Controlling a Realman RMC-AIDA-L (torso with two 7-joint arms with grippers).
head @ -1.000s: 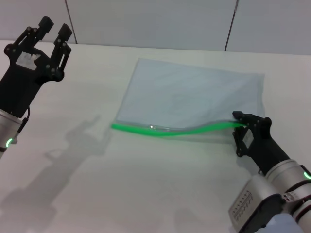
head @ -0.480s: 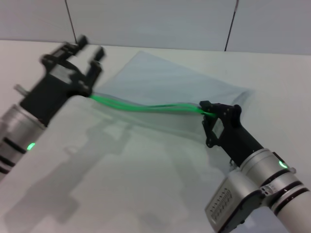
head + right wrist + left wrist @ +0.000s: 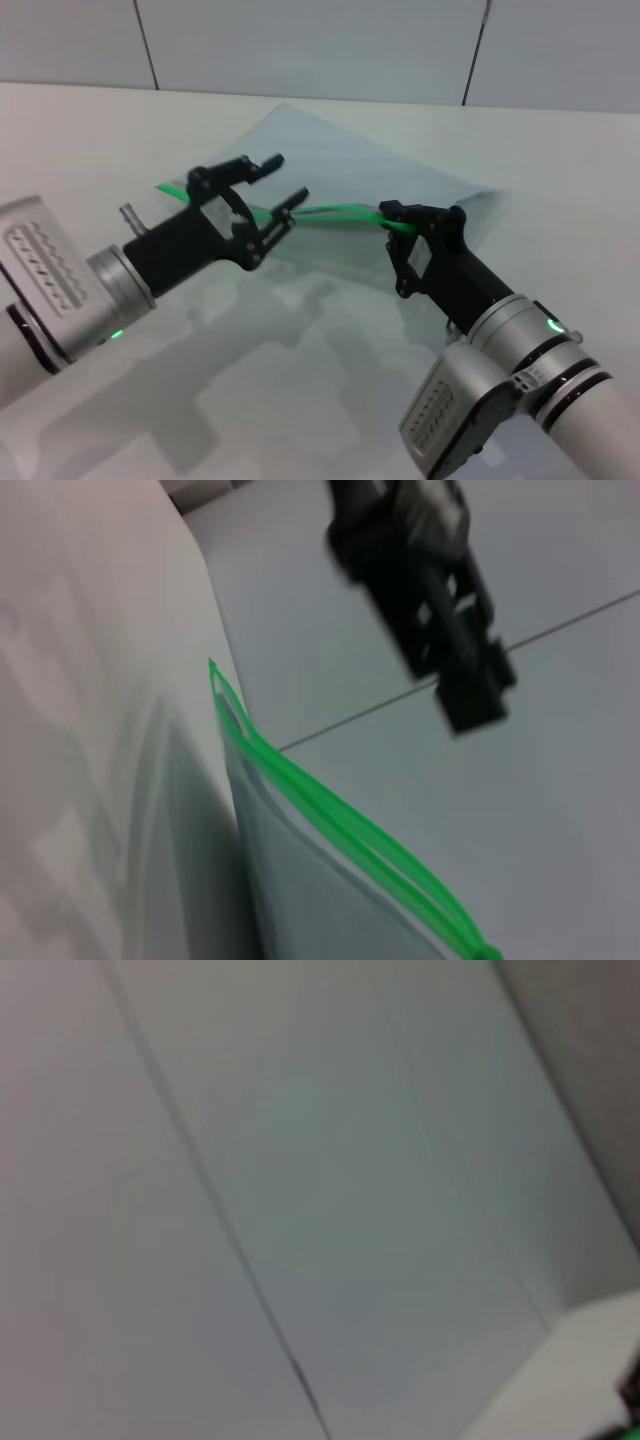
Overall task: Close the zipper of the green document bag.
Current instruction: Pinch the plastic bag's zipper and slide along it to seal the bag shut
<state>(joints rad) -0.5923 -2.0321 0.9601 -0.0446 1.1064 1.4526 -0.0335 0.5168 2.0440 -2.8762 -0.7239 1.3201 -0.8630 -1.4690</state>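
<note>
We've got the floppy, slick bag [image 3: 350,170] lifted mid-frame with our right gripper [image 3: 398,228] pinched on one end of the green zipper [image 3: 335,211], and our left gripper [image 3: 278,185], fingers spread wide, should probably grab that stiffer strip rather than the thin plastic.

Left gripper [image 3: 283,183] fingers spread, right gripper [image 3: 393,222] pinched.
</note>
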